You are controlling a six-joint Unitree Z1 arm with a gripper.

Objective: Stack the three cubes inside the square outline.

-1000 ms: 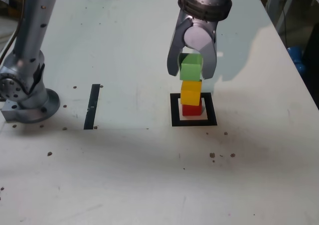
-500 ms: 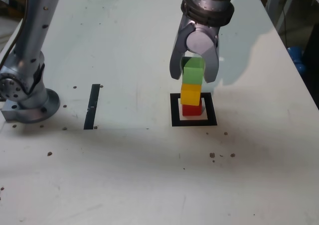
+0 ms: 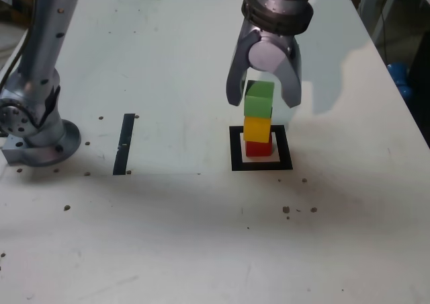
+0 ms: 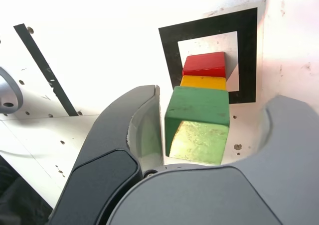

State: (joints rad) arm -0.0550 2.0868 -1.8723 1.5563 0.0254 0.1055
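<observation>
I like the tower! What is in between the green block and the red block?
The yellow cube, sandwiched between the green cube and the red cube, clearest in the exterior view.

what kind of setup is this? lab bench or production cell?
Likely a lab test bench: a plain white speckled tabletop, a black tape square outline marking a target, and small red, yellow and green cubes stacked there.

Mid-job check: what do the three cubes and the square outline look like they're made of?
Green cube, yellow cube and red cube: solid-coloured blocks with a painted, mostly matte finish, probably wood or plastic; the green one's near face shows a mottled, grainy sheen. Square outline: flat black tape, judging by its straight edges and no visible thickness on the white table.
</observation>
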